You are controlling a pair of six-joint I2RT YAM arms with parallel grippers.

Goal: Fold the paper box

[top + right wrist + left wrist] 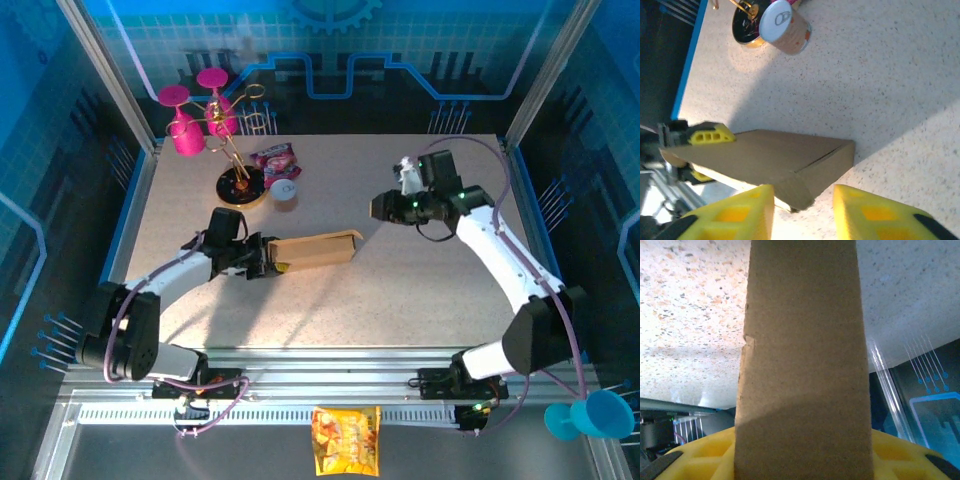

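The paper box (318,249) is a flat brown cardboard box lying mid-table, one end raised a little. My left gripper (268,257) is shut on its left end; in the left wrist view the cardboard (802,365) runs up between the yellow fingers (700,457). From the right wrist view, the box (770,157) lies just ahead with a square-edged flap hanging at its near corner. There my right gripper (803,212) is open, its yellow fingers (875,212) apart, above and right of the box. The right gripper (385,207) hovers beyond the box's right end, touching nothing.
A small white-lidded can (285,192) and a pink snack packet (274,161) lie behind the box. A black round stand with gold rods and pink cups (240,184) is at the back left. An orange-yellow packet (346,441) lies off the table front. A blue cup (592,414) sits at the right front.
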